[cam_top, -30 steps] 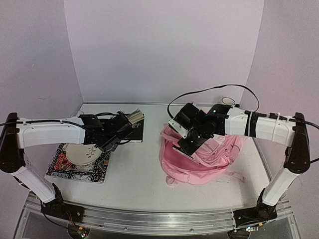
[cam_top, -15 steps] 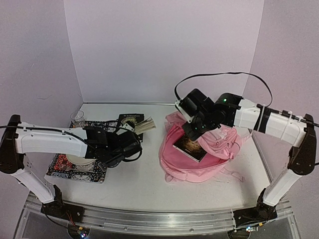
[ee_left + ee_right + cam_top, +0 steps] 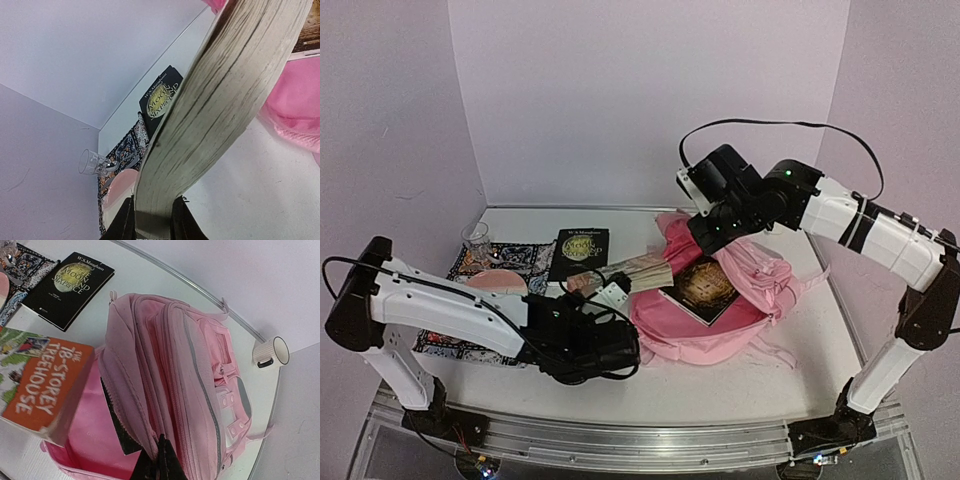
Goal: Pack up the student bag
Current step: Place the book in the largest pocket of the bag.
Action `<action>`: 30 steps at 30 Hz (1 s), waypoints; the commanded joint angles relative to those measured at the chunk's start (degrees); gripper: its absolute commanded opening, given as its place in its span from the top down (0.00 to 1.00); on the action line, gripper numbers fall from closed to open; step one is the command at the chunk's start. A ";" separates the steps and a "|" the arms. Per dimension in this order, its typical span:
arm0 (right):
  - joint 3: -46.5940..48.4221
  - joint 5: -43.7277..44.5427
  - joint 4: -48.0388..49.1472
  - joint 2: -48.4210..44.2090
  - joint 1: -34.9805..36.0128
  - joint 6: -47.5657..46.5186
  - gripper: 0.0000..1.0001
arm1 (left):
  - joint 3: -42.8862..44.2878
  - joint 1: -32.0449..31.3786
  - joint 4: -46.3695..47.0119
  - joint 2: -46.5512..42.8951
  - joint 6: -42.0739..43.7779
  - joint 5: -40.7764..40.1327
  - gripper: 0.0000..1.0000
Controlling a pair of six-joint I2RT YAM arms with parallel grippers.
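Now left claw (image 3: 152, 221), clamping a thick orange paperback (image 3: 640, 272), is arriving at the soft pink fabric backpack (image 3: 705, 338) w/ right claw (image 3: 161, 459) pinching its rim up, so insertion's prob. next.

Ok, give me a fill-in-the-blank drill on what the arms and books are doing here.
The left tool grips a thick book titled The 78-Storey ____.
The right tool pinches the fabric of the student bag, which is ____ in colour.
The Moon and Sixpence book has a ____ cover.
Missing: Treehouse; pink; black.
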 commanded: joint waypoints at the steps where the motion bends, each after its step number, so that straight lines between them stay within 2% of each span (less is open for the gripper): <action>1: 4.62 -2.98 5.12 -0.42 0.47 1.53 1.00 | 8.17 -1.53 2.75 6.76 -1.71 -9.97 1.00; 8: 4.06 -7.91 6.84 -1.03 0.48 2.71 1.00 | 17.52 -1.94 3.14 16.58 1.21 -11.88 1.00; 25: 2.18 -14.19 9.30 -0.30 0.61 4.41 1.00 | 38.11 1.79 3.54 35.45 7.47 -6.71 0.99; 27: 1.83 -14.23 9.61 -0.09 0.59 4.42 1.00 | 39.67 1.81 3.58 37.18 8.27 -6.31 0.95; 30: 1.22 -13.79 9.91 0.16 0.56 4.31 1.00 | 38.83 1.79 3.51 37.59 8.14 -4.28 0.80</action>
